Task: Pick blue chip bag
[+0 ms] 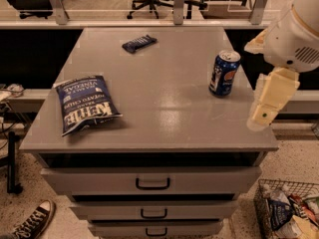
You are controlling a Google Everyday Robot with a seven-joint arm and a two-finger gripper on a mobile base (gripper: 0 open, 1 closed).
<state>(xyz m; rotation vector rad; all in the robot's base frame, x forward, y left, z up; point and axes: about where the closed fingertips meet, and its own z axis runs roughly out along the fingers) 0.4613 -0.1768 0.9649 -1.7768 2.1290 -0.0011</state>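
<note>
The blue chip bag (85,103) is large, dark blue and crinkly, with white "KETTLE" lettering. It lies flat near the front left of the grey cabinet top (164,113). My gripper (264,114) hangs from the cream arm (294,34) at the right edge of the cabinet top, just right of the blue Pepsi can (224,73). It is far to the right of the bag and holds nothing that I can see.
A small dark blue candy-bar wrapper (139,43) lies at the back centre. The cabinet has drawers (152,182) below its front edge. A wire basket of snacks (289,210) stands on the floor at the lower right. A sneaker (32,222) is at the lower left. Office chairs stand behind the rail.
</note>
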